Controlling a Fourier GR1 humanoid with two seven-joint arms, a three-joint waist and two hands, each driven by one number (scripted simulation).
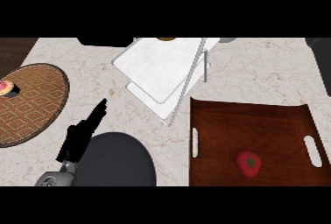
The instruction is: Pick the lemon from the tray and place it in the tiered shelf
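Note:
A brown wooden tray [258, 116] with slot handles lies at the right of the counter. In its near part sits one small red round fruit with a green star-shaped top [248, 163]; no yellow lemon shows in the tray. The white tiered shelf [165, 68] stands at the top centre, its slabs tilted in this view. A small yellow-brown thing [167, 39] peeks out at the shelf's far edge, mostly cut off. My left hand [81, 135] is at the lower left, well left of the tray, fingers straight and holding nothing. My right hand does not show.
A dark grey round shape [123, 162] sits just right of my left hand at the lower edge. A round woven mat [32, 105] lies at the far left with a small pink-and-yellow item [6, 88] on it. Dark objects stand along the counter's back edge.

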